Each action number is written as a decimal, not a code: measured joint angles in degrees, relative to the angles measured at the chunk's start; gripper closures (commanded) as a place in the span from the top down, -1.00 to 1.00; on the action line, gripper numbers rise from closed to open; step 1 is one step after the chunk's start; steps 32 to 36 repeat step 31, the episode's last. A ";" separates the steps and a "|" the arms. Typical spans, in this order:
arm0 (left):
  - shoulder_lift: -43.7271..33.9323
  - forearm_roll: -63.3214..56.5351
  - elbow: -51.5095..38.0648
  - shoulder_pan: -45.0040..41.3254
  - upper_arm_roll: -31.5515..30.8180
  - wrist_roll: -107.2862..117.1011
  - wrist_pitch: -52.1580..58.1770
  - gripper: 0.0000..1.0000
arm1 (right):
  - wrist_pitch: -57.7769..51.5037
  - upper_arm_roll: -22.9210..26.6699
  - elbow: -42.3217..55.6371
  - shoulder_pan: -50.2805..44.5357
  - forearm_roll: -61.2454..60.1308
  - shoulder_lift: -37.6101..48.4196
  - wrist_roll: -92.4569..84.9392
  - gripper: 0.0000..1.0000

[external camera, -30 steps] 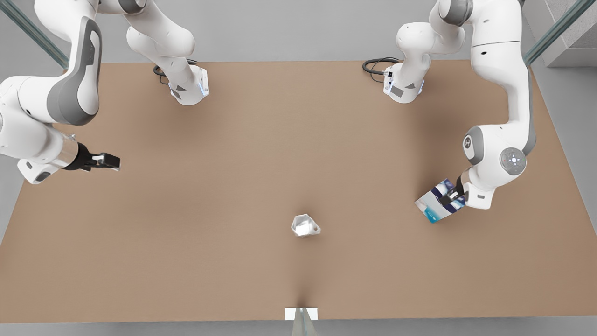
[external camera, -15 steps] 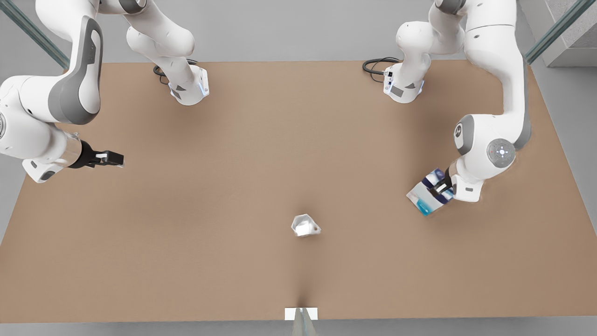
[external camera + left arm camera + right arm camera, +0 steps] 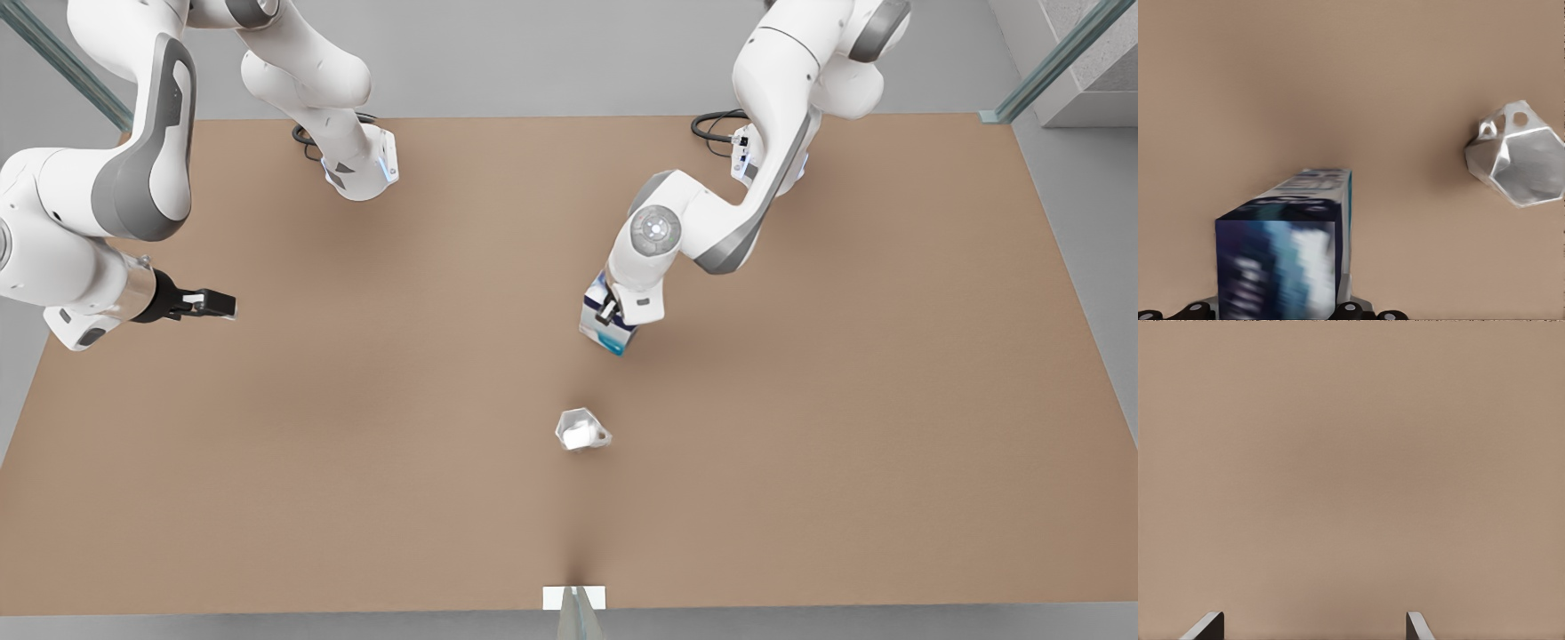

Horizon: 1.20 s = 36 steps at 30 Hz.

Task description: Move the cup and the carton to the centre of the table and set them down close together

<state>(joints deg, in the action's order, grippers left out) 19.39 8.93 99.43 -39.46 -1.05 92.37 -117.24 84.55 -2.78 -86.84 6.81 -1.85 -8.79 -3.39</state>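
On the tan table (image 3: 356, 427), the left end effector (image 3: 610, 313) grips the carton (image 3: 603, 331); the right end effector (image 3: 212, 305) waits open.

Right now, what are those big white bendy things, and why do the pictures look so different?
They are two robot arms in a computer simulation. One picture looks down on the whole tan table. The other two come from cameras on the arms' wrists. The left gripper is shut on the blue and white carton, near the table's middle. The little white cup sits on the table close by, touched by nothing. The right gripper waits, open and empty, at the front view's left, over bare table.
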 measured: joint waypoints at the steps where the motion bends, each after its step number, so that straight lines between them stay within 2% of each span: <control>1: 0.46 0.18 0.06 -0.01 0.00 -0.08 -0.25 0.34 | -0.08 0.05 0.00 -0.06 0.00 0.00 0.04 1.00; 2: 0.68 0.30 0.06 0.00 0.00 -0.34 -0.21 0.58 | -0.09 0.05 0.00 -0.04 0.00 0.00 -0.03 1.00; 7: 1.64 0.46 0.15 0.00 0.00 -0.53 -0.26 0.63 | -0.44 0.06 0.35 -0.06 0.00 -0.34 0.03 1.00; 8: 1.79 0.47 0.09 0.00 0.00 -0.61 -0.26 0.82 | -0.60 0.08 0.60 -0.14 0.00 -0.43 -0.02 1.00; 10: 1.80 0.43 0.09 0.00 0.00 -0.67 -0.27 0.99 | -0.61 0.06 0.62 -0.09 0.00 -0.44 -0.04 1.00; 16: 1.38 0.24 0.06 0.06 0.08 -0.79 0.98 1.00 | -0.46 -0.20 0.62 -0.03 0.00 -0.44 0.03 1.00; 18: -0.83 0.15 -2.59 0.24 0.38 -0.79 8.44 1.00 | -0.35 -0.38 0.53 -0.05 0.00 -0.69 -0.03 1.00; 20: -2.82 0.11 -11.92 3.36 0.68 -0.99 19.43 1.00 | -0.19 -0.39 0.62 -0.04 0.00 -0.79 0.05 1.00; 21: -3.87 -0.02 -14.43 6.88 1.57 -4.99 21.35 1.00 | 0.47 -0.39 0.41 -0.04 0.08 -0.79 0.05 1.00; 22: -6.13 -1.16 -14.53 9.63 3.68 -22.07 22.26 1.00 | 0.86 -0.47 0.27 -0.01 0.08 -0.79 0.05 1.00; 25: -6.29 -7.16 -14.44 22.66 3.81 -74.47 23.81 1.00 | 0.63 -0.47 0.35 -0.03 0.09 -0.87 -0.04 1.00; 27: -8.26 -9.54 -12.79 26.66 3.78 -94.60 24.87 1.00 | 0.62 -0.55 0.35 -0.02 0.09 -0.88 0.03 1.00; 36: -7.96 -11.99 -12.42 27.22 3.78 -94.04 24.75 1.00 | 0.35 -1.00 0.53 -0.04 0.09 -1.06 0.01 1.00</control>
